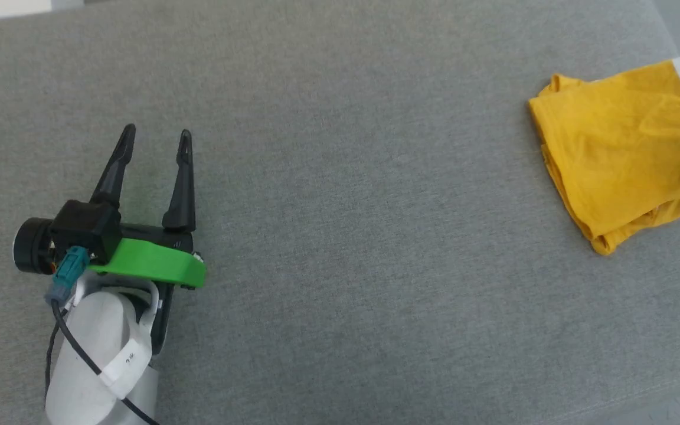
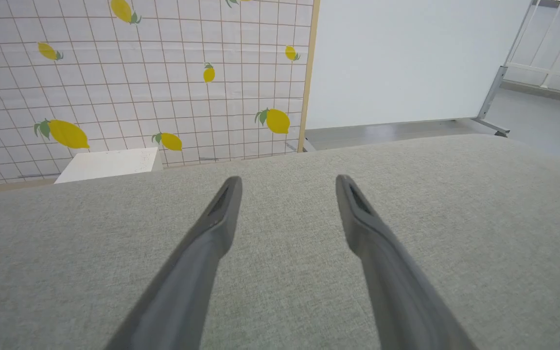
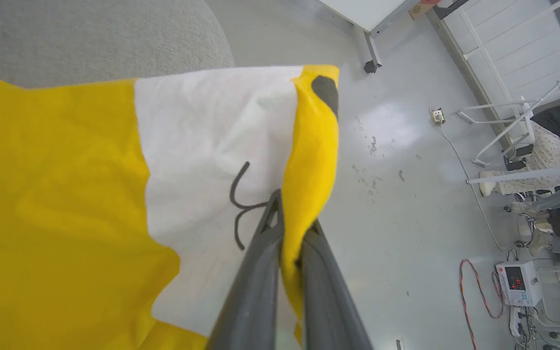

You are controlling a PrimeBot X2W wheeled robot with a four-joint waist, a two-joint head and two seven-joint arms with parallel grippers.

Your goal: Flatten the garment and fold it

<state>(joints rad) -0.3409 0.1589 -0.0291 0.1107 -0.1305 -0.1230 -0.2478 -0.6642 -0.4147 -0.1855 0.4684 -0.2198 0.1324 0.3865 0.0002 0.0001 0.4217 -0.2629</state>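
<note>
R gripper (image 3: 293, 218) fingers clamped on crumpled yellow cotton T-shirt (image 1: 623, 153) w/ white patch; L gripper (image 1: 157, 131) fingers apart over grey woven counter (image 1: 340, 236).

Bright yellow short-sleeved garment (image 1: 623, 147): soft matt cloth, creased, with a smooth white print. Grey tabletop (image 1: 346, 177): matt, coarse-woven fabric. Left gripper (image 1: 157, 134): long dark fingers (image 1: 182, 189) of matt plastic and a bright green mount (image 1: 151, 265) of smooth plastic. Pale grey floor (image 3: 406, 194): glossy, scuffed.
</note>
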